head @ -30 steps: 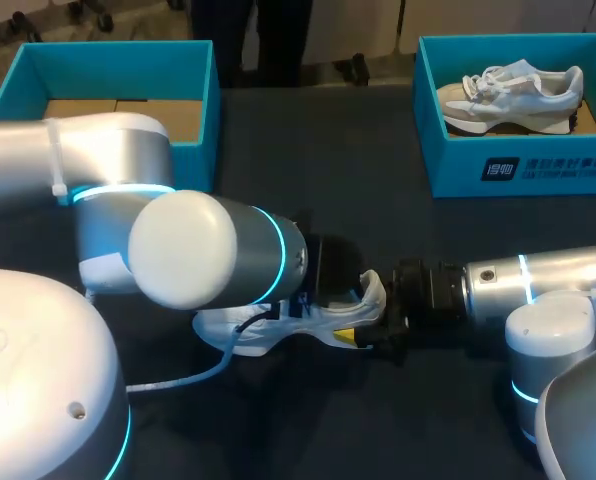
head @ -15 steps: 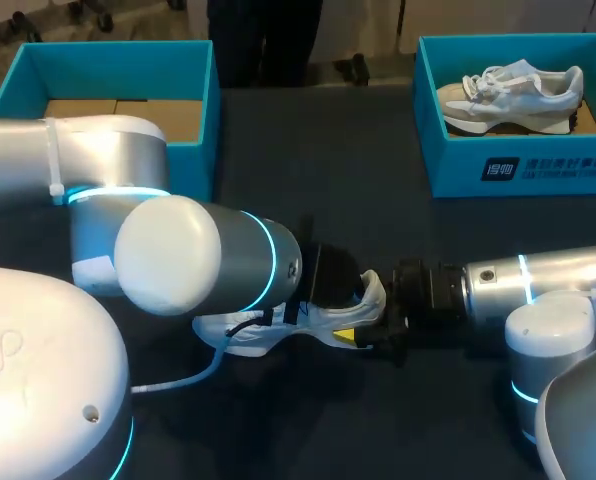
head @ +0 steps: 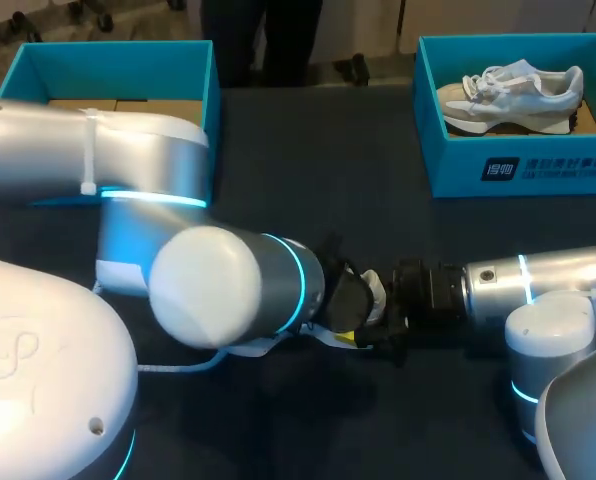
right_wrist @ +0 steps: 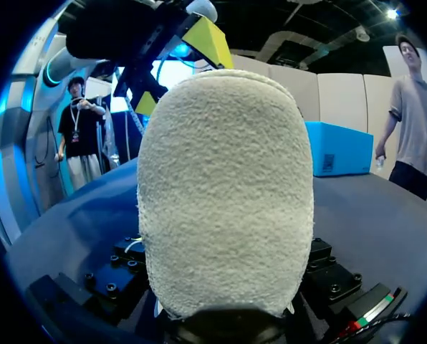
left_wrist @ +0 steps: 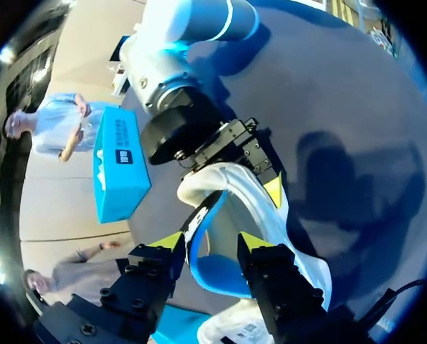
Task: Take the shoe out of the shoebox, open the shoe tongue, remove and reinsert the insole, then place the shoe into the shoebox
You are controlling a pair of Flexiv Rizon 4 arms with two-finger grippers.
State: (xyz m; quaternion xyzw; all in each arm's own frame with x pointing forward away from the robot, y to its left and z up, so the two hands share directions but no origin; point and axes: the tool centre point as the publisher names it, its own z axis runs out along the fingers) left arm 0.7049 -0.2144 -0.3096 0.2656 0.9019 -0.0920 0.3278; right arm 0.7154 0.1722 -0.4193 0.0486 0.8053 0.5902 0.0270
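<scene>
Two teal shoeboxes (head: 108, 55) stand at the far side of the table (head: 308, 180) in the head view, the right shoebox (head: 458, 165) holding a second shoe (head: 513, 95). The shoe (head: 375, 292) lies mid-table, mostly under my left arm (head: 228, 290).

In the left wrist view my left fingers (left_wrist: 256, 242) stand open, one outside the shoe's wall, one over the blue insole (left_wrist: 217, 276). My right fingers (left_wrist: 274, 190) grip the heel (left_wrist: 228, 175).

In the right wrist view the fuzzy heel sits right before the camera.

Fuzzy cloth shoe (right_wrist: 226, 193); glossy left arm (head: 218, 290)
</scene>
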